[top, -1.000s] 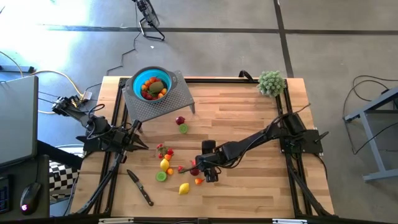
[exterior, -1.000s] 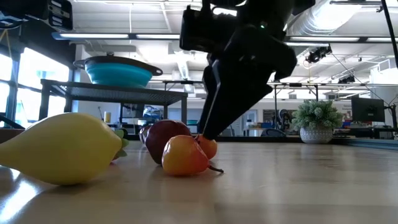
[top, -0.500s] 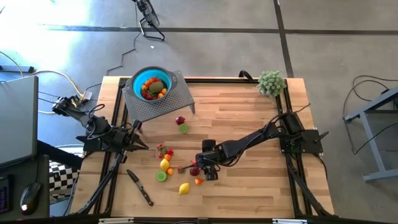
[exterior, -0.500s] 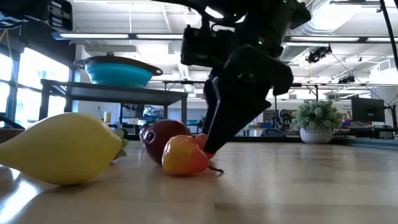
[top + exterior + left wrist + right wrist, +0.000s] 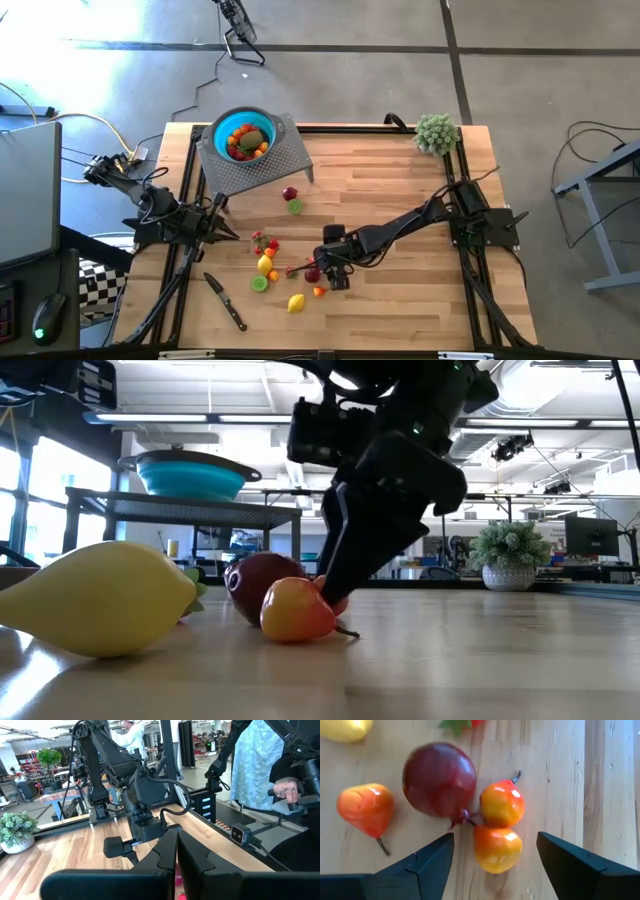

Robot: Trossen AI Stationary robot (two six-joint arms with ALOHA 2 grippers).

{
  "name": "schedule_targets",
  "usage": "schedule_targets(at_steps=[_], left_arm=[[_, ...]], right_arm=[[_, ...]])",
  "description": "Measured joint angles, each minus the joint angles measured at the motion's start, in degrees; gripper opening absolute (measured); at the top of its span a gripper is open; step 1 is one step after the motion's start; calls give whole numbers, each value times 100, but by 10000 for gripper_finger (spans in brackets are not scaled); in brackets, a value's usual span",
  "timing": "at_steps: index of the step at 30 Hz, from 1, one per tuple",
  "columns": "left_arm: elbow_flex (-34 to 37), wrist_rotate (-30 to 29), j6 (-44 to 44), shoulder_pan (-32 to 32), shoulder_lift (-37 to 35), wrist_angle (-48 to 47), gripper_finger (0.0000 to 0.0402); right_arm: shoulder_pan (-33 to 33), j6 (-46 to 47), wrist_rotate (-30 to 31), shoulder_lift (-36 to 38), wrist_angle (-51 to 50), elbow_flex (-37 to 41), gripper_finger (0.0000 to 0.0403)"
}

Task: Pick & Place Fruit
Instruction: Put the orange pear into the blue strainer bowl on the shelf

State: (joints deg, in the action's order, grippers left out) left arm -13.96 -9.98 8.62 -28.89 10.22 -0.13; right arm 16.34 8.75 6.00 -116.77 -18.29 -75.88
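Wooden surface, lower centre: right gripper, jaws wide, straddles an orange fruit touching two neighbours, risking a scattered cluster on closing; left gripper shut, idle.

Left arm: folded at the table's left edge, waiting.
Left gripper: fingers pressed together, nothing between them, pointing across the table.
Right arm: stretched from its base at the right edge toward the table's middle front.
Right gripper: tilted down close over the tabletop, fingers spread wide apart, gripping nothing.
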Motion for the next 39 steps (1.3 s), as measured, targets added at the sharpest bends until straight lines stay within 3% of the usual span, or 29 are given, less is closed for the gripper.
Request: schedule_targets(at_steps=[17, 29, 39], left_arm=[[0, 0, 2, -1, 0, 1, 10], [0, 0, 2, 1, 0, 3, 10], [0, 2, 2, 1, 0, 5, 10]], right_arm=[[0, 0, -105, 0, -109, 0, 208], [0, 2, -105, 7, -107, 0, 130], [0, 22, -146, 76, -154, 0, 130]])
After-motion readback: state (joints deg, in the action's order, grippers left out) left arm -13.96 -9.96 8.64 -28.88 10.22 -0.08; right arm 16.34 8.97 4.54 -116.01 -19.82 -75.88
